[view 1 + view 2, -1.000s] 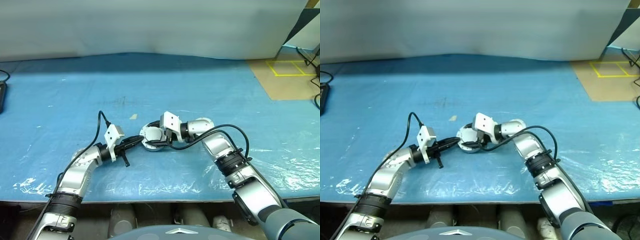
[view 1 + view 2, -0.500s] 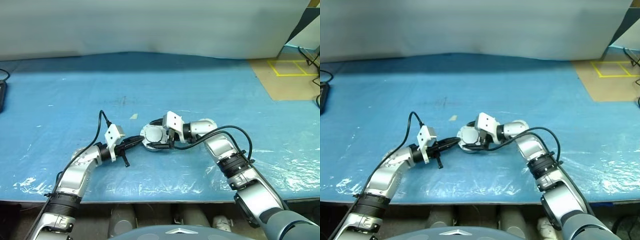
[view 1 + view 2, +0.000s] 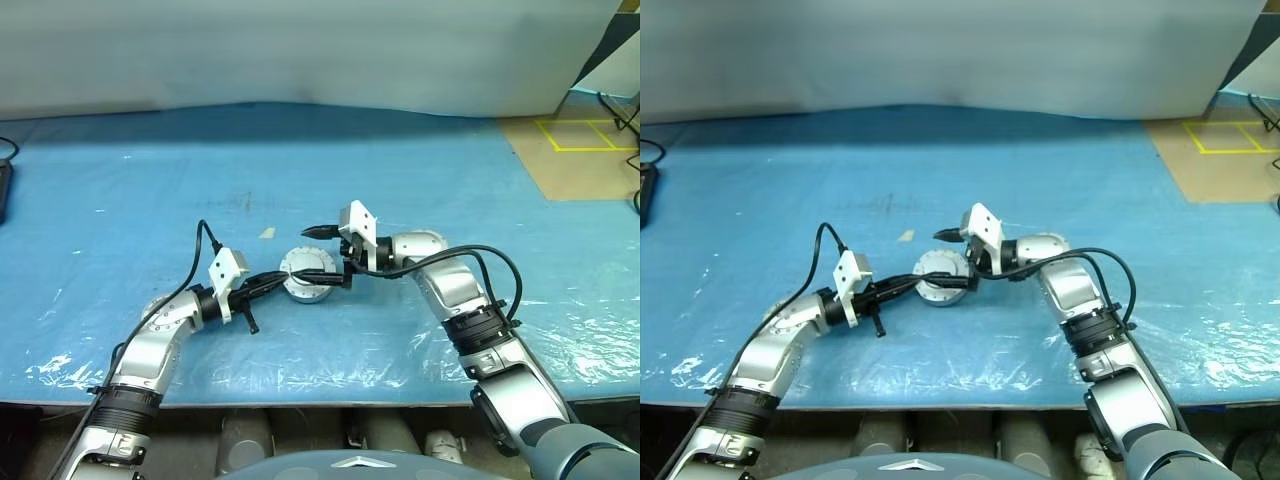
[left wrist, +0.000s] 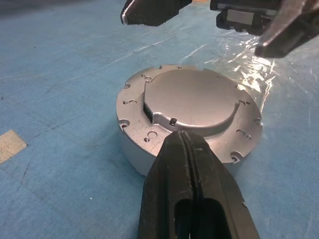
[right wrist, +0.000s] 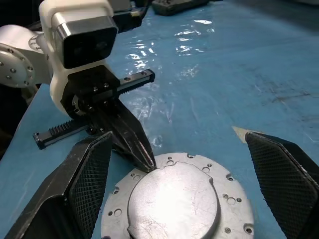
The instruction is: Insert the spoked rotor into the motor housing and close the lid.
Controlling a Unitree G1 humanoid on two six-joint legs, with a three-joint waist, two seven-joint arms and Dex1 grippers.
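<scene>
The motor housing (image 3: 308,273) stands on the blue mat as a low round silver body. The lid (image 4: 192,98) lies flat on top of it, plain side up. The spoked rotor is hidden. My left gripper (image 3: 284,281) is shut, and its joined tips (image 4: 183,142) touch the housing's near rim. My right gripper (image 3: 325,257) hangs just above the unit, open wide, with one finger (image 5: 79,189) on each side and nothing held. The left gripper (image 5: 144,157) also appears in the right wrist view at the unit's edge.
A small tan scrap (image 3: 267,233) lies on the mat behind the left gripper. A black object (image 3: 3,190) sits at the far left edge. Brown floor with yellow tape (image 3: 575,140) lies at the back right. The table's front edge (image 3: 300,400) runs close below both arms.
My right gripper has lifted off the silver unit, rolled and opened wider, leaving the unit on the mat. The left gripper has stayed shut in place.
</scene>
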